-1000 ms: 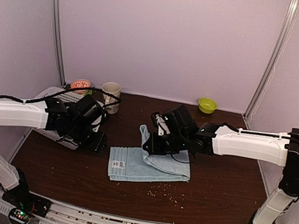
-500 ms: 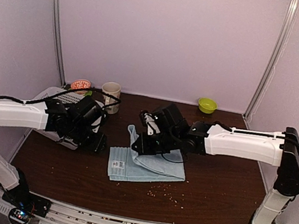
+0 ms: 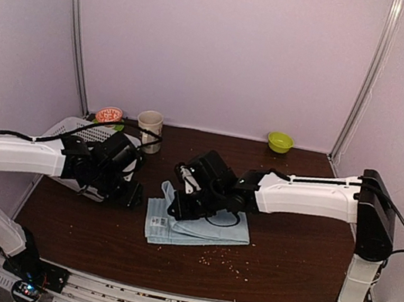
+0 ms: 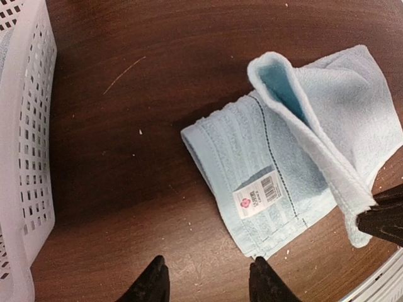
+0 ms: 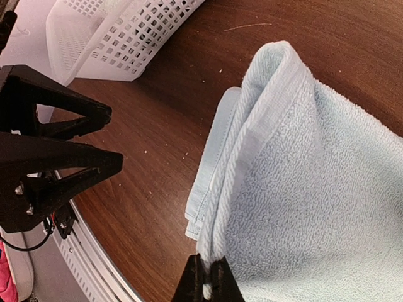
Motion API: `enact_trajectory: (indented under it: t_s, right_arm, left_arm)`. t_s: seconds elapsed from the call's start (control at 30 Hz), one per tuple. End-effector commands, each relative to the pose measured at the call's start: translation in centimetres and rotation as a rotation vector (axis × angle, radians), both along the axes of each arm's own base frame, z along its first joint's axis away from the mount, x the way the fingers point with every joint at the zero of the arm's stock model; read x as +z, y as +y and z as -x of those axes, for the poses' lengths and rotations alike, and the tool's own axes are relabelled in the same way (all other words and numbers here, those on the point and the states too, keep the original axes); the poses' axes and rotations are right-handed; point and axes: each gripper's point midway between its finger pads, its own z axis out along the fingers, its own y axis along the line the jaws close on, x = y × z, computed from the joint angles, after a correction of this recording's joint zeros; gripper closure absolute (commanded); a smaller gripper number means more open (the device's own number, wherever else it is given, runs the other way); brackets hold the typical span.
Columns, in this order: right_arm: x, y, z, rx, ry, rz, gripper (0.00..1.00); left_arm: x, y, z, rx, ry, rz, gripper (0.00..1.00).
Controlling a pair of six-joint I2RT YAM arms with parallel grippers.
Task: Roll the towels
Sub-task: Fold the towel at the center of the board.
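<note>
Towel (image 3: 208,229) down at the middle of the table (image 3: 295,246), light blue, its label (image 4: 258,194) facing up on the flat lower layer. Right gripper (image 5: 206,284) pressed together on the hemmed edge, pinching it and holding that flap lifted and curled over toward 9 o'clock, so the cloth is doubled on itself. Left gripper (image 4: 208,283) spread, nothing between its fingers, hanging over bare wood on the towel's 9 o'clock side, beside the basket (image 3: 72,132). Cup (image 3: 150,121) at 11 o'clock, green bowl (image 3: 280,141) at 1 o'clock, crumbs (image 3: 225,261) scattered at the towel's 6 o'clock
</note>
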Motion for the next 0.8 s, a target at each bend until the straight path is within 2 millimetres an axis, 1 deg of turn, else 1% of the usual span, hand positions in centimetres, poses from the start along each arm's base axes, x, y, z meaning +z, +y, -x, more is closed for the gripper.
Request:
enact_trajectory:
  t_s: [0.0, 0.3, 0.43, 0.53, 0.6, 0.7, 0.77]
  right_arm:
    - [1.1, 1.5, 0.3, 0.019, 0.0, -0.031, 1.0]
    - [0.0, 2.2, 1.0, 0.046, 0.018, -0.014, 1.0]
    - [0.3, 2.4, 1.1, 0.045, 0.009, -0.021, 1.0]
    - [0.3, 2.3, 0.9, 0.042, 0.005, -0.018, 1.0]
    - [0.2, 2.3, 1.0, 0.043, 0.005, -0.017, 1.0]
    - [0.0, 2.3, 1.0, 0.044, 0.013, -0.014, 1.0]
    - [-0.1, 2.4, 1.1, 0.046, 0.017, -0.016, 1.0]
  left_arm:
    - [0.4, -0.1, -0.5, 0.016, -0.024, 0.021, 0.56]
    - [0.2, -0.1, -0.5, 0.017, -0.021, 0.019, 0.56]
    - [-0.7, -0.3, -0.1, 0.006, 0.002, 0.019, 0.57]
    - [-1.9, -1.2, 0.0, -0.012, 0.036, 0.038, 0.58]
    - [-2.7, -1.6, -0.1, -0.015, 0.056, 0.041, 0.6]
    - [-3.9, -2.1, -0.2, -0.012, 0.08, 0.036, 0.68]
    - [-4.8, -2.4, -0.2, -0.011, 0.099, 0.033, 0.75]
